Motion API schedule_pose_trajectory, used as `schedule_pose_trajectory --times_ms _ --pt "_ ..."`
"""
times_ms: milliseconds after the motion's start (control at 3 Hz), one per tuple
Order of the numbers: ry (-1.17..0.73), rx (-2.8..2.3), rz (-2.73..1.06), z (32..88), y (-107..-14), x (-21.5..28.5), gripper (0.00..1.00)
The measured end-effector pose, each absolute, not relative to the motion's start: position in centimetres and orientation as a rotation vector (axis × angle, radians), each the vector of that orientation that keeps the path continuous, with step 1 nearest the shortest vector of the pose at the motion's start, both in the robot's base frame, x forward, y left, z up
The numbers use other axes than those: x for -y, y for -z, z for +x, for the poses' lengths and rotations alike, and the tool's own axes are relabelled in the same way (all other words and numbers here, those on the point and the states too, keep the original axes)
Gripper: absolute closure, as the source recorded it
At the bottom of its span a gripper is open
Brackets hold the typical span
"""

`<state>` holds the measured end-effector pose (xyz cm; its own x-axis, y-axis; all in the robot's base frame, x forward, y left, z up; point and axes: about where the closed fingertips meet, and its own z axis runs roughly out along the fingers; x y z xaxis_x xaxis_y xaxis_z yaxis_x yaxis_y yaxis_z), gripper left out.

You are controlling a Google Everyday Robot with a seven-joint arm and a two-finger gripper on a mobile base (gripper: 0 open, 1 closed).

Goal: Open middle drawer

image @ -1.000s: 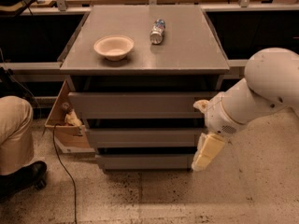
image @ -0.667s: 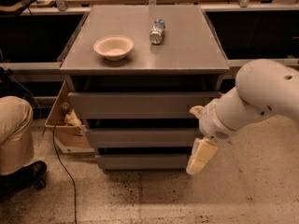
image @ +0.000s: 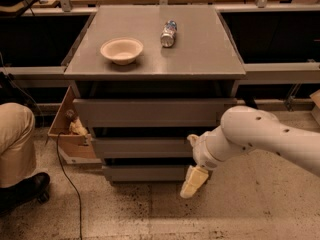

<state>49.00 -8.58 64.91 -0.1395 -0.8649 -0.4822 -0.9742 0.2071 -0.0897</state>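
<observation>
A grey cabinet with three flat handleless drawers stands in the middle of the camera view. The middle drawer (image: 142,147) sits between the widest top drawer (image: 150,112) and the narrowest bottom drawer (image: 145,173); all three fronts stick out in steps. My gripper (image: 194,181) hangs from the white arm (image: 260,136) that comes in from the right. It points down, in front of the right end of the bottom drawer, just below the middle drawer's front.
On the cabinet top (image: 200,54) lie a beige bowl (image: 121,50) and a can (image: 169,33) on its side. An open cardboard box (image: 70,129) stands left of the cabinet. A person's leg and shoe (image: 17,154) are at far left. A cable (image: 70,184) runs over the floor.
The arm and gripper have moved down and a little left, from beside the cabinet's right edge to in front of the lower drawers. The drawers have not moved.
</observation>
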Motion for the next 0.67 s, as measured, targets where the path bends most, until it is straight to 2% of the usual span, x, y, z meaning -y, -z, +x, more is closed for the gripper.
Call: schedule_pose_trajectory --times_ms 667 --pt "-0.441 -1.973 -1.647 51.9 -56.5 5.5 0.00"
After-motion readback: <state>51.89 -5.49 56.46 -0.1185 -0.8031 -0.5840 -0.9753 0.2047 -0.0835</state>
